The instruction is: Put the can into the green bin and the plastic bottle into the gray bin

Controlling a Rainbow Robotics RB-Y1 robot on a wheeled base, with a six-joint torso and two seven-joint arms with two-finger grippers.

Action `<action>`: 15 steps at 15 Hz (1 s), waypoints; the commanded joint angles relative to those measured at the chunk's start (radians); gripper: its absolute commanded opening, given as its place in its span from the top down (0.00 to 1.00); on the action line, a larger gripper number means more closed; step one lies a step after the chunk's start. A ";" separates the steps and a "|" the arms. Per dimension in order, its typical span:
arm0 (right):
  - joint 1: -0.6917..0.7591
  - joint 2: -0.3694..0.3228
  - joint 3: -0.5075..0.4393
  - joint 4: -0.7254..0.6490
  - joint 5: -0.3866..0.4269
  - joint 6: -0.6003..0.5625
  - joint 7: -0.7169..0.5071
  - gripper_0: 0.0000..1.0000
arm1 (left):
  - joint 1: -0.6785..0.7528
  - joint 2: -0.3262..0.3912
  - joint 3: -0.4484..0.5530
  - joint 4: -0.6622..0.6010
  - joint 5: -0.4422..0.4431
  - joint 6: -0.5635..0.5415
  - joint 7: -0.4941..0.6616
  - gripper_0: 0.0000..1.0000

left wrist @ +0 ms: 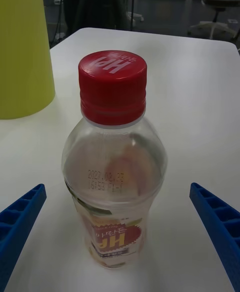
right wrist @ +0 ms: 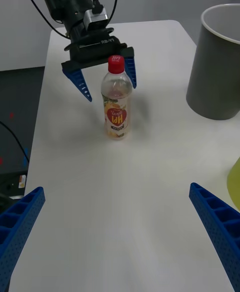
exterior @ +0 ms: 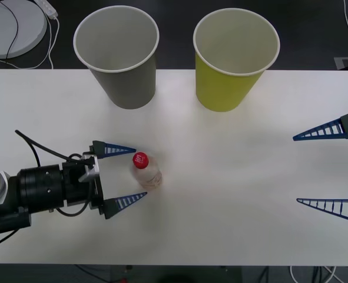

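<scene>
The left gripper (exterior: 128, 174) was spread wide, just beside the plastic bottle (exterior: 146, 171) standing on the table (exterior: 232, 177). Behind stood the gray bin (exterior: 119, 56), then the green bin (exterior: 232, 59). The right gripper (exterior: 295, 169) waited wide open, far right.

- The plastic bottle (left wrist: 114, 167) stands upright on the white bench (left wrist: 190, 102), red cap up.
- The left gripper (left wrist: 118, 252) has its jaws spread wide, either side of it.
- The green bin (left wrist: 22, 47) stands behind.
</scene>
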 commanded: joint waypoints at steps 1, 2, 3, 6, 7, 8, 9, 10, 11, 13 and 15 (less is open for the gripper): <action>0.000 0.000 0.000 0.000 0.000 0.000 0.000 0.00 | -0.008 -0.042 0.001 0.000 -0.040 0.004 0.018 0.00; 0.000 0.000 0.000 0.000 0.000 0.000 0.000 0.00 | -0.013 -0.058 0.000 0.000 -0.055 0.004 0.026 0.00; 0.000 0.000 0.000 0.000 0.000 0.000 0.000 0.00 | -0.019 -0.065 0.000 0.000 -0.074 0.004 0.032 0.00; 0.000 0.000 0.000 0.000 0.000 0.000 0.000 0.00 | -0.044 -0.082 -0.020 0.005 -0.089 0.013 0.056 0.00; 0.000 0.000 0.000 0.000 0.000 0.000 0.000 0.00 | -0.054 -0.084 -0.032 0.011 -0.089 0.024 0.061 0.00; 0.000 0.000 0.000 0.000 0.000 0.000 0.000 0.00 | -0.062 -0.084 -0.042 0.015 -0.089 0.028 0.065 0.00; 0.000 0.000 0.000 0.000 0.000 0.000 0.000 0.00 | -0.070 -0.084 -0.045 0.020 -0.089 0.028 0.069 0.00; 0.000 0.000 0.000 0.000 0.000 0.000 0.000 0.00 | -0.079 -0.085 -0.051 0.031 -0.088 0.028 0.070 0.00; 0.000 0.000 0.000 0.000 0.000 0.000 0.000 0.00 | -0.083 -0.085 -0.054 0.034 -0.088 0.030 0.072 0.00; 0.000 0.000 0.000 0.000 0.000 0.000 0.000 0.00 | -0.085 -0.085 -0.055 0.035 -0.089 0.028 0.075 0.31; 0.000 0.000 0.000 0.000 0.000 0.000 0.000 0.00 | -0.085 -0.085 -0.062 0.035 -0.089 0.028 0.076 1.00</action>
